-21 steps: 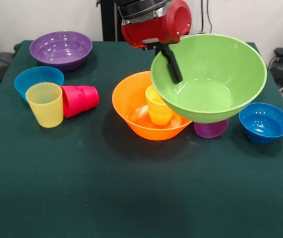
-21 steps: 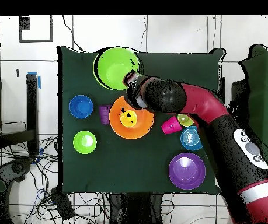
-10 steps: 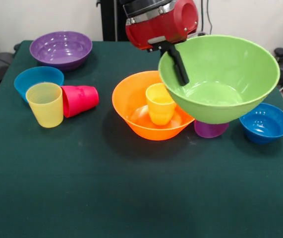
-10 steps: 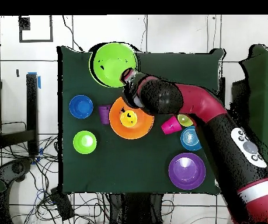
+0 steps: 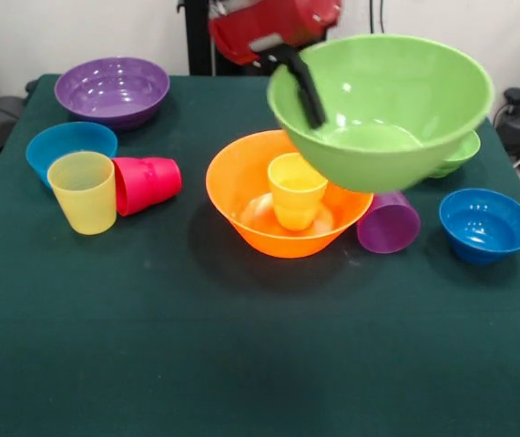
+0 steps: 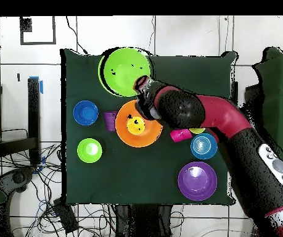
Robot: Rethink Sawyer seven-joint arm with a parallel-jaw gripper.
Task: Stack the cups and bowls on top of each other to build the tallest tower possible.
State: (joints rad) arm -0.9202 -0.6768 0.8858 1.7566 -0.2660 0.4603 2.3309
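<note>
My gripper (image 5: pixel 312 116) is shut on the rim of the large lime green bowl (image 5: pixel 396 91), with one black finger inside the wall. It holds the bowl tilted in the air, above and to the right of the large orange bowl (image 5: pixel 228 187). A yellow-orange cup (image 5: pixel 296 189) stands upright in the orange bowl. The purple cup (image 5: pixel 389 223) lies on its side by the orange bowl's right rim. From overhead, the green bowl (image 6: pixel 126 71) is beyond the orange bowl (image 6: pixel 150 133), and the gripper shows at the end of the arm.
At the left are a large purple bowl (image 5: pixel 112 89), a small blue bowl (image 5: pixel 70 147), an upright pale yellow cup (image 5: pixel 83 191) and a red-pink cup (image 5: pixel 146 184) on its side. At the right are a second blue bowl (image 5: pixel 485 225) and a small green bowl (image 5: pixel 458 153).
The gripper has moved the green bowl only a little, up in the front view. The purple cup and the small green bowl behind it now show.
</note>
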